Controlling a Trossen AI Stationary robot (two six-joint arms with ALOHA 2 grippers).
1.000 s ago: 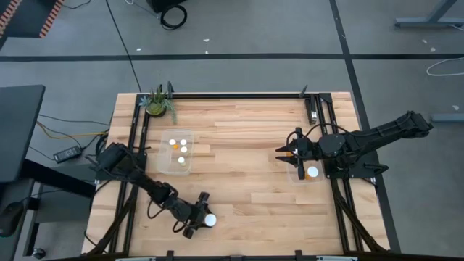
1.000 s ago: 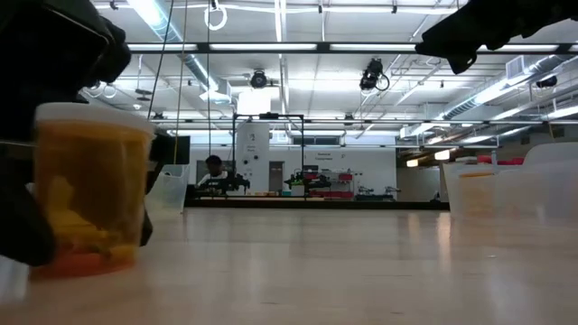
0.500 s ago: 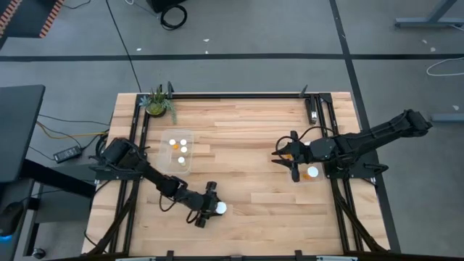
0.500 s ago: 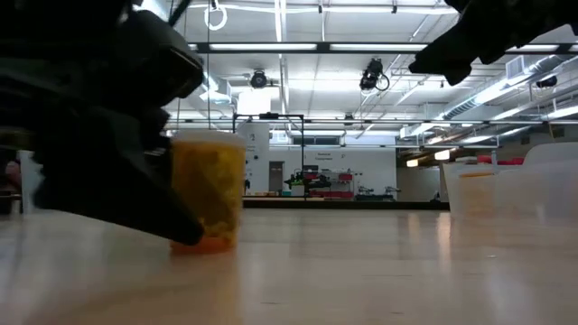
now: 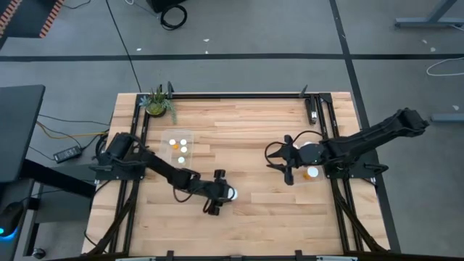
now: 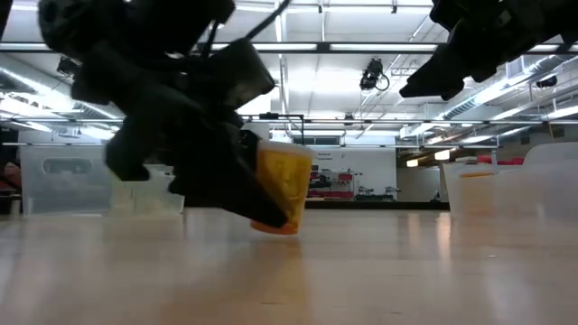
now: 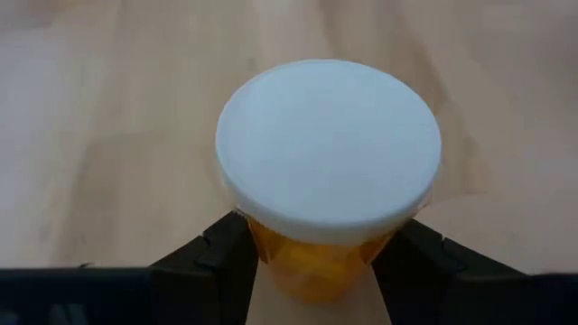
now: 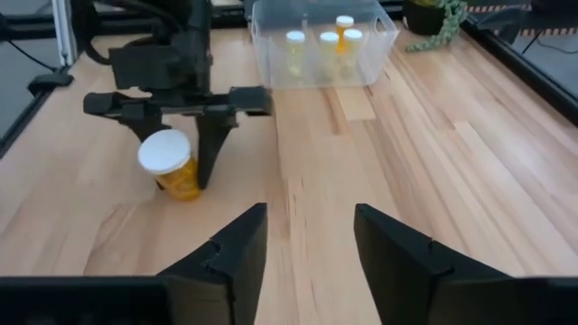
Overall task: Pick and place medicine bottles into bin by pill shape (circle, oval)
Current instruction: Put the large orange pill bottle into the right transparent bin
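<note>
A medicine bottle (image 5: 230,194) with an amber body and white cap sits between the fingers of my left gripper (image 5: 222,193) near the table's near middle. It also shows tilted in the low view (image 6: 282,188) and the right wrist view (image 8: 172,162). My right gripper (image 8: 307,253) is open and empty, above the table beside the right clear bin (image 5: 316,178), which holds bottles. The left clear bin (image 5: 168,161) holds four bottles, standing upright. My left gripper pinches the bottle's amber body (image 7: 312,271) just under the white cap (image 7: 330,149), one finger (image 7: 212,266) on each side. The fingers come slanting from the table's left. The bottle is tilted, its cap leaning away from the gripper; whether its base touches the table I cannot tell.
A green potted plant (image 5: 157,103) stands at the far left corner. Black frame rails (image 5: 330,145) run along the table's sides and far edge. Bare wood (image 5: 246,130) lies between the two bins.
My left gripper has carried the bottle toward the table's right and a little toward the far edge; the bottle has tipped from upright to tilted. My right gripper has shifted slightly toward the table's left.
</note>
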